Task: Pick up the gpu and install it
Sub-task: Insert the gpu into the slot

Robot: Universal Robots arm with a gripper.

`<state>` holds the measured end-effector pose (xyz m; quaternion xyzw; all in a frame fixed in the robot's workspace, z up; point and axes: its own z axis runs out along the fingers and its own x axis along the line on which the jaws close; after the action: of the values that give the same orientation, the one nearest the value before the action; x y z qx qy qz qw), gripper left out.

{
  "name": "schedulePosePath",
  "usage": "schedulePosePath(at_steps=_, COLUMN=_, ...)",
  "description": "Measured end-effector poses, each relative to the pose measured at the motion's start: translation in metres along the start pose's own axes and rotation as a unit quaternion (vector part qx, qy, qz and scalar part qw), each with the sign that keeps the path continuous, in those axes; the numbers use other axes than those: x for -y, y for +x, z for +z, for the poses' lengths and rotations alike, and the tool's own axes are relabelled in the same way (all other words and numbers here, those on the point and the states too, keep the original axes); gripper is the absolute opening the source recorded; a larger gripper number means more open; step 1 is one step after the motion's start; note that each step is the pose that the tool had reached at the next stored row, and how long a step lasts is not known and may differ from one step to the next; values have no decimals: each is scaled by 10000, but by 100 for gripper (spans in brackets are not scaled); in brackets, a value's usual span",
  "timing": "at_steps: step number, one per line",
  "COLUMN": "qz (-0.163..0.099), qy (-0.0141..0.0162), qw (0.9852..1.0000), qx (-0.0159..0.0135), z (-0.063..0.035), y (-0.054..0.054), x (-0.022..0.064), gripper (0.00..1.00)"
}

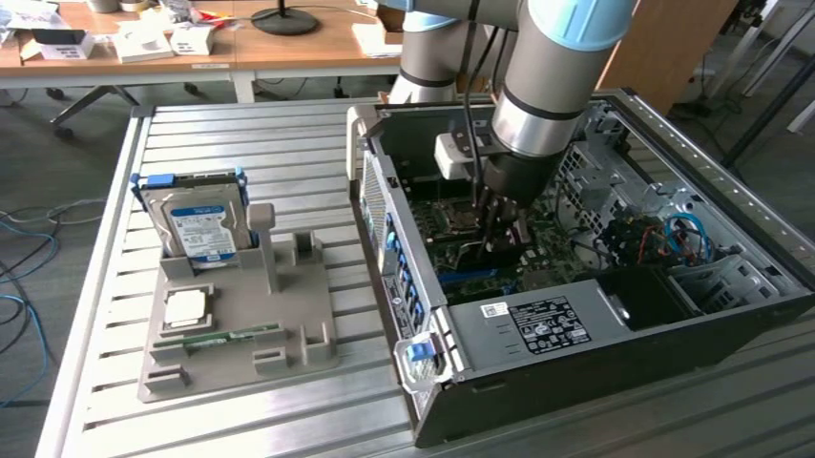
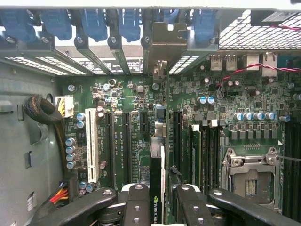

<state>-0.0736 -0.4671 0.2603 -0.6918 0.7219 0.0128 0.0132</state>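
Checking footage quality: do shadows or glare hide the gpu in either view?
Exterior view: even light on the table, but the arm shades the case interior under the gripper. Wrist view: motherboard evenly lit, no glare; the gpu shows edge-on between the fingers.

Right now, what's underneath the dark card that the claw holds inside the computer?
The green motherboard with its long slots lies under the gpu, held edge-on by the gripper. The slot straight below it is covered.

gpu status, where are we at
Gripper shut on gpu, inside case. Edge-on over motherboard slots; seating can't tell. Cable bundle off to the side, apart.
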Motion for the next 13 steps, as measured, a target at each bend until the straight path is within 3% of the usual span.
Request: schedulePosePath(at_steps=13, qz=-94, qy=-3, qw=10000, qx=3, z=2, y=0, x=4, gripper=26)
